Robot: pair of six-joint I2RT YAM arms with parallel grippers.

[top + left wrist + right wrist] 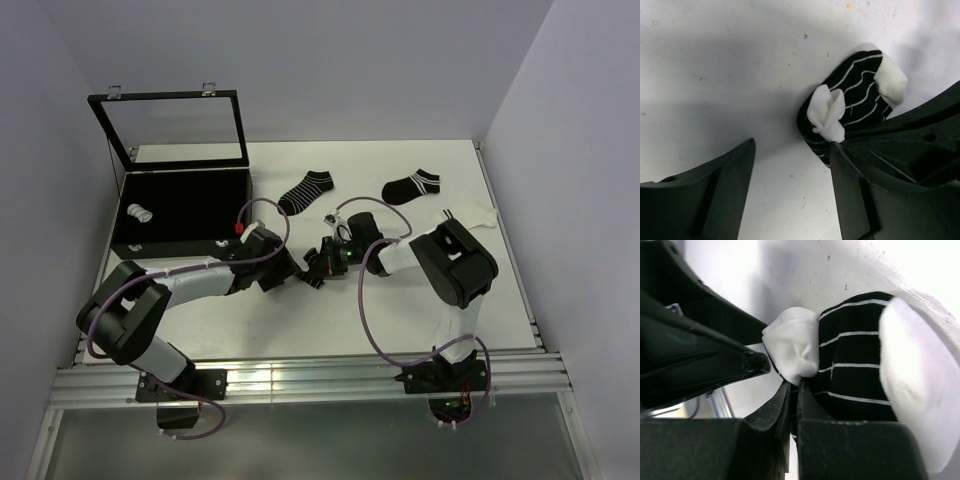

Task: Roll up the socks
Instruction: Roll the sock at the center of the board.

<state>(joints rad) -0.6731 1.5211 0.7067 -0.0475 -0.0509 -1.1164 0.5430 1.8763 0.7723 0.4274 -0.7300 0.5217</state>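
Note:
A black sock with thin white stripes, rolled into a bundle, lies on the white table with white toe and heel parts bulging out. My right gripper is shut on the bundle's lower edge, with fabric pinched between its jaws. My left gripper stands open just beside the bundle, holding nothing. Its right finger is close to the sock. A flat black striped sock, a black sock and a white sock lie farther back.
A black box with its glass lid raised stands at the back left, with one rolled white sock inside. The two grippers meet mid-table, almost touching. The right arm's elbow hangs over the white sock's near end.

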